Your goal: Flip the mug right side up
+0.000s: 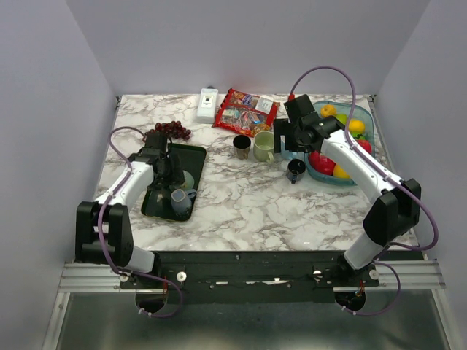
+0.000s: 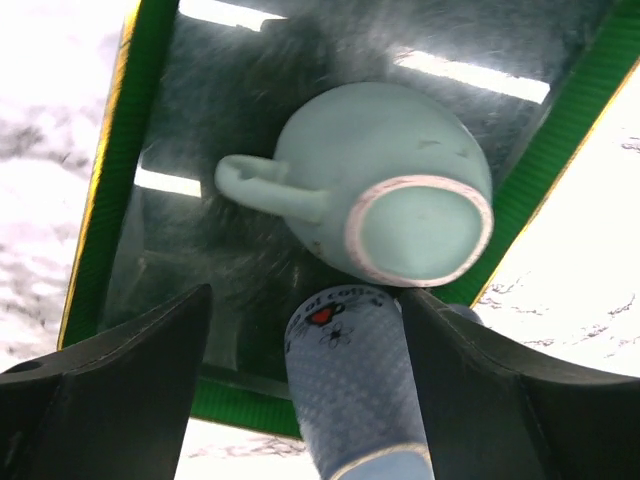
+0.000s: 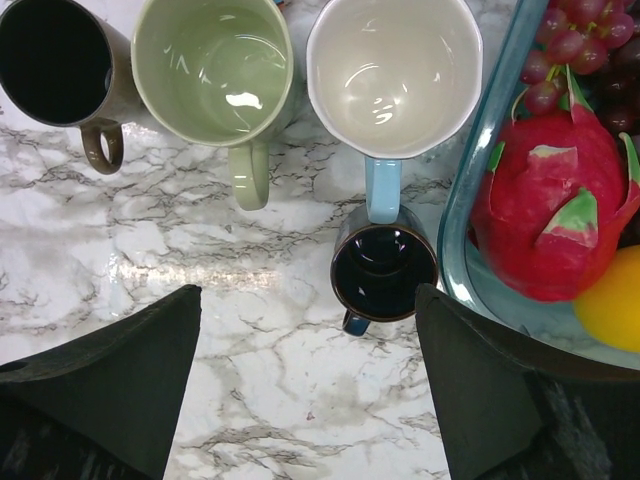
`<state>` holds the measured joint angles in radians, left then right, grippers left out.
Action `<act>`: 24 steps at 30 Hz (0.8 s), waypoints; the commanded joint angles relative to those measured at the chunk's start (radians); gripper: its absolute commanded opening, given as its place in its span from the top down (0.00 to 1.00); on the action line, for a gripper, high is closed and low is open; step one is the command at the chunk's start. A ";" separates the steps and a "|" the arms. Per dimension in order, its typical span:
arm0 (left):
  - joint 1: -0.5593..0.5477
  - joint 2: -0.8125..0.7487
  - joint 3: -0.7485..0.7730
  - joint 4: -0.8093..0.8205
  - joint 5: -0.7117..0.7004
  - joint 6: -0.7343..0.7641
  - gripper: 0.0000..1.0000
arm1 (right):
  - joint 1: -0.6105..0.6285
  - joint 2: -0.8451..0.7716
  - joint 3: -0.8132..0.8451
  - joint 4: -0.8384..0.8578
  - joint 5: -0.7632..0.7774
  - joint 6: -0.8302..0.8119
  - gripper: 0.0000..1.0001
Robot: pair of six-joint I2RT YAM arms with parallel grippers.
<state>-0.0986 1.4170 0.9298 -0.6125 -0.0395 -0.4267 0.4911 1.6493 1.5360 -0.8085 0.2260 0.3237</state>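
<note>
Lying base-up on the tray [image 2: 103,200], the pale mug [image 2: 390,150] is judged stiff, glazed, perhaps slippery; its handle [image 2: 262,187] is preferred. The left tool [image 2: 305,330] is held wide open, empty.

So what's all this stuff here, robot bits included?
marble table: 1, white, beneath all
tray: 1, dark with green rim, left
pale mug: 1, blue-green, in tray, base showing
printed mug: 1, blue-grey, in tray
brown mug: 1, centre
green mug: 1, beside brown mug
white mug: 1, beside green mug
small mug: 1, dark blue, before white mug
glass dish: 1, bluish, right
dragon fruit: 1, pink, in dish
yellow fruits: several, in dish
grapes: 2 bunches, dark red, dish and beyond tray
snack packet: 1, red, far edge
box: 1, white, far edge
left gripper: 1, black, open above tray
right gripper: 1, black, open above mugs
</note>
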 commanded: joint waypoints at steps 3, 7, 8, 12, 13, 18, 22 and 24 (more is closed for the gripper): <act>-0.032 0.088 0.087 0.051 0.039 0.193 0.11 | 0.006 0.020 0.007 0.012 -0.008 -0.006 0.07; -0.035 0.115 0.089 0.089 0.082 0.261 0.10 | 0.006 0.027 0.021 0.011 -0.011 -0.011 0.07; -0.035 0.118 0.092 0.109 0.082 0.269 0.09 | 0.006 0.030 0.024 0.009 -0.014 -0.014 0.07; -0.035 0.149 0.115 0.149 0.056 0.302 0.07 | 0.006 0.041 0.052 0.002 -0.016 -0.032 0.07; -0.035 0.155 0.122 0.149 0.050 0.310 0.07 | 0.006 0.046 0.056 -0.004 -0.016 -0.035 0.07; -0.036 0.142 0.135 0.142 -0.019 0.353 0.07 | 0.007 0.044 0.065 -0.008 -0.007 -0.041 0.07; -0.044 0.132 0.141 0.123 -0.048 0.367 0.06 | 0.006 0.052 0.076 -0.004 -0.025 -0.041 0.07; -0.044 0.122 0.129 0.132 -0.043 0.390 0.06 | 0.006 0.061 0.087 -0.012 -0.033 -0.043 0.07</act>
<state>-0.1352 1.5696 1.0473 -0.4950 -0.0364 -0.0925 0.4911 1.6905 1.5738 -0.8104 0.2180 0.2939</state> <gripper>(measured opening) 0.936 0.934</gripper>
